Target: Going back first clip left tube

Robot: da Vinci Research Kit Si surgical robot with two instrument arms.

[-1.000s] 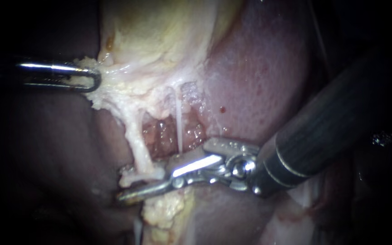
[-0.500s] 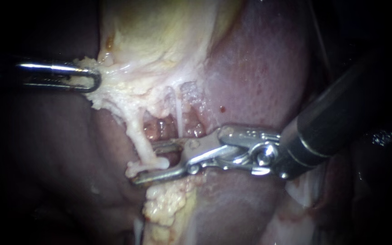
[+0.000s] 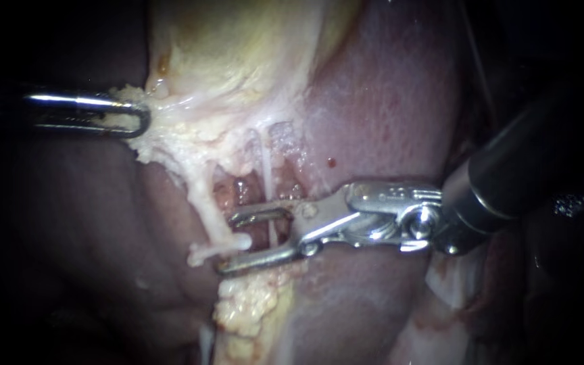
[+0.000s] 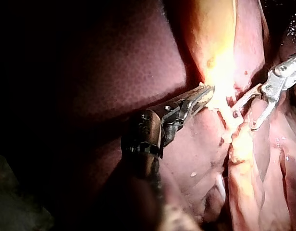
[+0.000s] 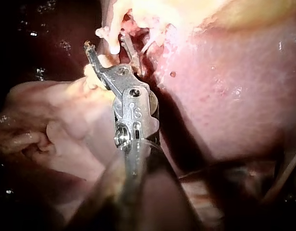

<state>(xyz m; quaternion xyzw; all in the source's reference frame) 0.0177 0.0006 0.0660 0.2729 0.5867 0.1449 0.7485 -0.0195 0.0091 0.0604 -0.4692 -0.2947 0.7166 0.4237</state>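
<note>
Jaws of right instrument (image 3: 228, 243) gape beside left tube (image 3: 204, 199).

1. Looks like a surgical lab, seen from close to the tissue.
2. Shows wet, dark red-brown liver (image 3: 386, 101) and a pale yellow, glistening gallbladder (image 3: 238, 40) filling the lit field.
3. Shows two slender tools with dark shafts and small bright steel jaws, the left instrument (image 3: 140, 120) and the right instrument (image 3: 230, 243), both at the tissue.
4. Cannot tell more of the room: only darkness beyond the light.
</note>
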